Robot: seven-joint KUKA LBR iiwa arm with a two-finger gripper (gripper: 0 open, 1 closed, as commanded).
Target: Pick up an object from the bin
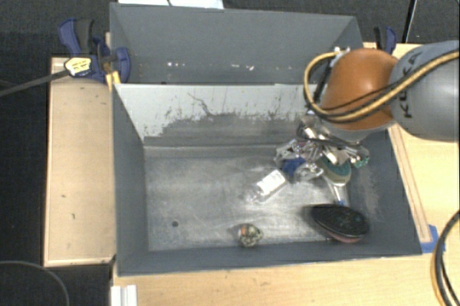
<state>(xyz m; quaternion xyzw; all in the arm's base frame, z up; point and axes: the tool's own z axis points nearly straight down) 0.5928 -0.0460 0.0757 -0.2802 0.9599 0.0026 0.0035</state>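
end effector [314,152] perhaps over blue piece [292,167]

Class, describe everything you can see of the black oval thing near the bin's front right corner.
The black oval thing lies flat on the floor of the grey bin, near its front right corner, long axis running left to right. It looks smooth and slightly glossy, perhaps plastic, with a thin reddish line along its near edge. A pale slender piece from the small heap behind it reaches toward its far edge; whether they touch cannot be told.
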